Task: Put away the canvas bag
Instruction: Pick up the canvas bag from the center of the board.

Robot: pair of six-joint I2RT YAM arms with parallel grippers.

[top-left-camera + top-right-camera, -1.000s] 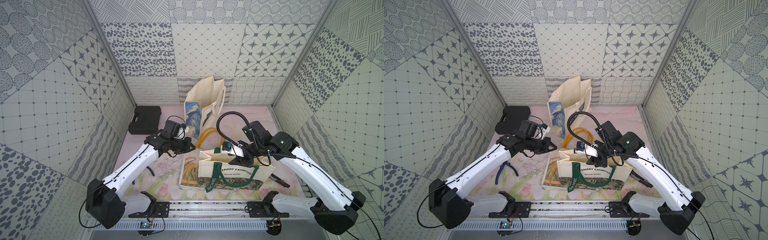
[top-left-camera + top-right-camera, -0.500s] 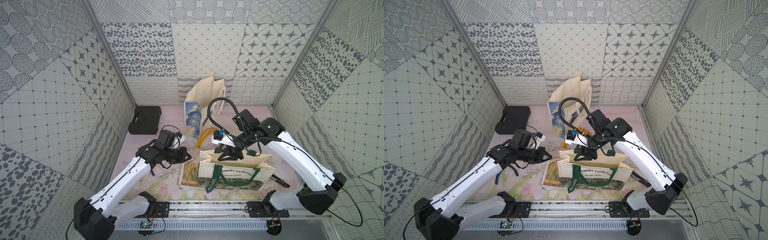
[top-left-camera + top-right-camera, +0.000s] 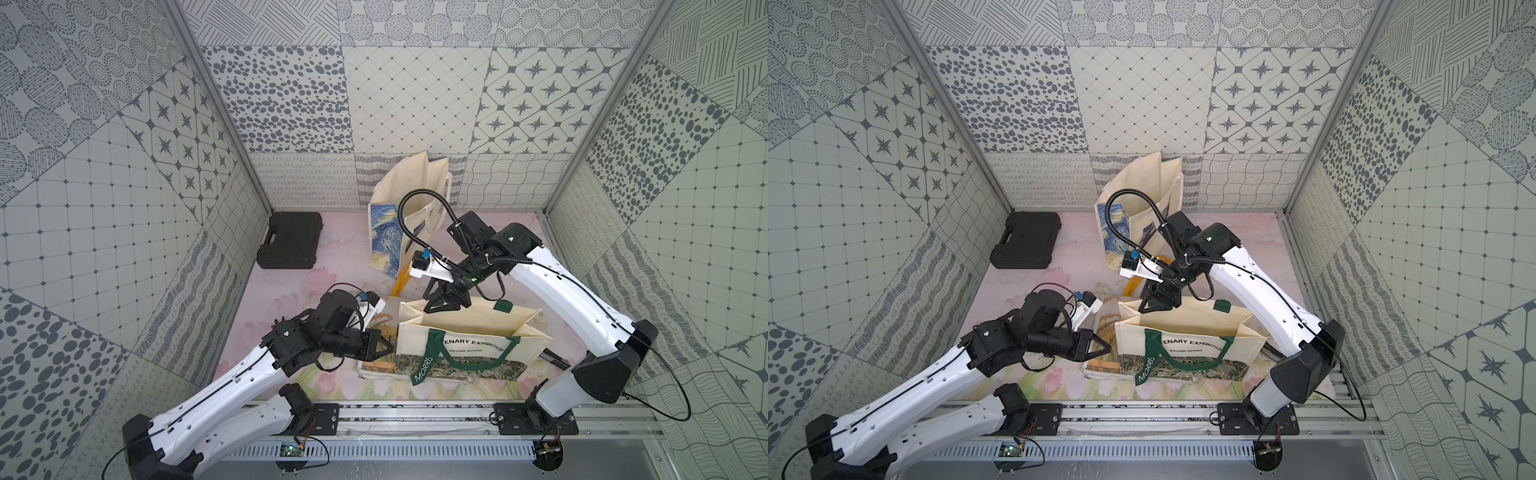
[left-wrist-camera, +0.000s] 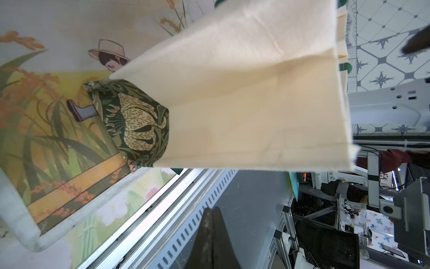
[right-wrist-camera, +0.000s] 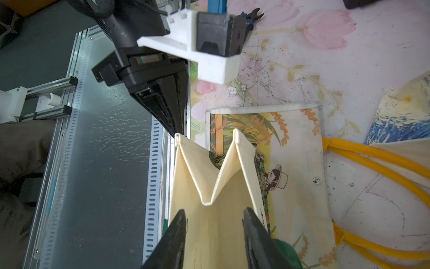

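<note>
Near the front edge of the surface (image 3: 332, 266) the canvas bag (image 3: 469, 345) stands upright, mouth open, on a flat printed bag (image 3: 374, 368); my right fingers (image 5: 176, 235) hang spread over its mouth. Left fingers (image 4: 209, 233) pressed together, empty, tips just beside its folded side.

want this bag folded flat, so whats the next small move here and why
Probably ease the shut left gripper forward into the end panel of the canvas bag: it already creases inward, the bag stands open, and the open right gripper holds nothing above the mouth.

bright, even light, soft shadows; top views sharp with bent edges; wrist views slightly blurred.
</note>
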